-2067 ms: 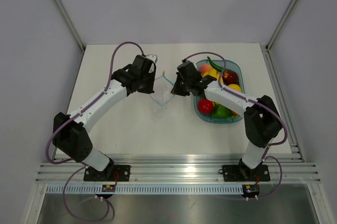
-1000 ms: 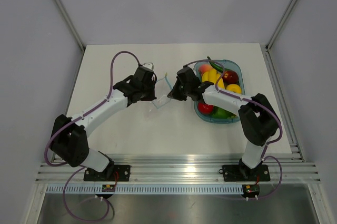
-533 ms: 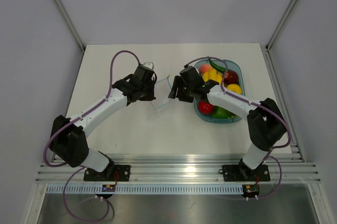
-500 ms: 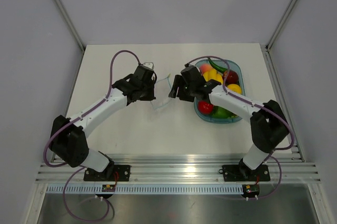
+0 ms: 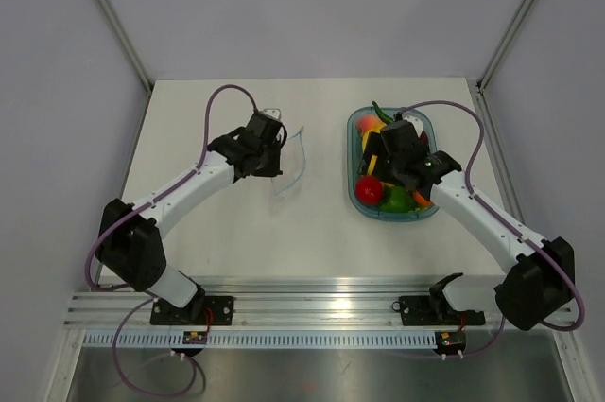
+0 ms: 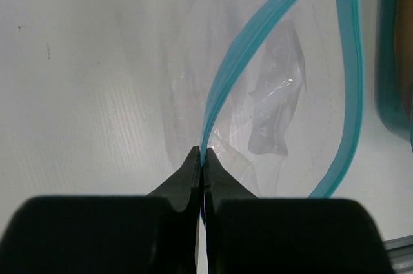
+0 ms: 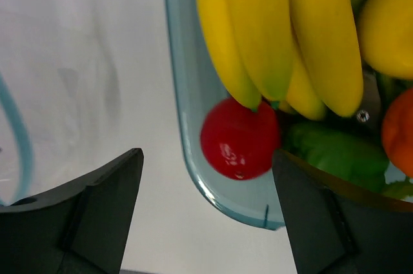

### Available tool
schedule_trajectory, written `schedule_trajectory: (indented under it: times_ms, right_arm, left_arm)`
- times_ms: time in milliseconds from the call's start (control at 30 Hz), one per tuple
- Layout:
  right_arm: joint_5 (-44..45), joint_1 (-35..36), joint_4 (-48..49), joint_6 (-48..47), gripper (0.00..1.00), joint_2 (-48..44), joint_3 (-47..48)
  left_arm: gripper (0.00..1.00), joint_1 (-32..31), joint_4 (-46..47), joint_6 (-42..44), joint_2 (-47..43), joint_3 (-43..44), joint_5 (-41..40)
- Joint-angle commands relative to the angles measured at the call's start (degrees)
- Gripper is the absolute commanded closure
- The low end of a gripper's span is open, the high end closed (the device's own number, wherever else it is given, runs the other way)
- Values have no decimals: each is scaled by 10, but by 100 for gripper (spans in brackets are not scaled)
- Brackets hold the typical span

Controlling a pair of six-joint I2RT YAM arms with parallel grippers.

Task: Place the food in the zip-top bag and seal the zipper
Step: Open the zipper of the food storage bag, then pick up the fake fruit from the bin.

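Toward the far edge of the table [image 5: 227,232], about midway across, my left pincer [image 6: 201,158] is pinched tight on the zip-top bag [image 6: 271,113], right at its zipper [image 6: 258,48]. One lip is held up, and the teal strip curves away in a loop, so the mouth gapes toward the right. The bag has nothing in it.

By the right edge, my right pincer [image 7: 206,164] hovers over the near-left corner of the clear tray [image 7: 184,126]. Its fingers are spread wide, holding and touching nothing. The red fruit [image 7: 237,140] sits between them and lower down, tucked against the tray wall under the tips of the bananas [image 7: 277,22]. The orange fruit [image 7: 399,126] and the yellow fruit [image 7: 387,22] lie further toward the right edge.

I judge this to be the first pick, with no food bagged yet. Next I should drop the right pincer straight down around the red fruit, clear of the bananas and the rim, close, lift, and carry it left to the open mouth while my left keeps its grip.
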Motion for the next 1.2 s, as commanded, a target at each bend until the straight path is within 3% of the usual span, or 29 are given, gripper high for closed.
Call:
schedule_trajectory:
  times_ms: [0,567,867,1000,1033,1167]
  right_arm:
    - [6,3,-41,-16,11,7,-35]
    - [-79,-31,55,-16,11,98,-79]
    - [-52,-30,41,-31,11,117,-74]
    - [-57,-31,43,-28,33,99,-81]
    - [-57,-31,41,-28,45,94,-81]
    - [-57,-30,34,-24,62,62,-79]
  left_arm:
    - [100,-5,-4,16,10,40,-21]
    - [100,-10,-6,18,19,42,-13]
    - [100,-21,-1,18,23,39,-5]
    - [100,-24,-2,19,24,39,-6]
    - [100,-25,-2,18,24,40,-6]
    - [100,-32,-1,16,31,46,-6]
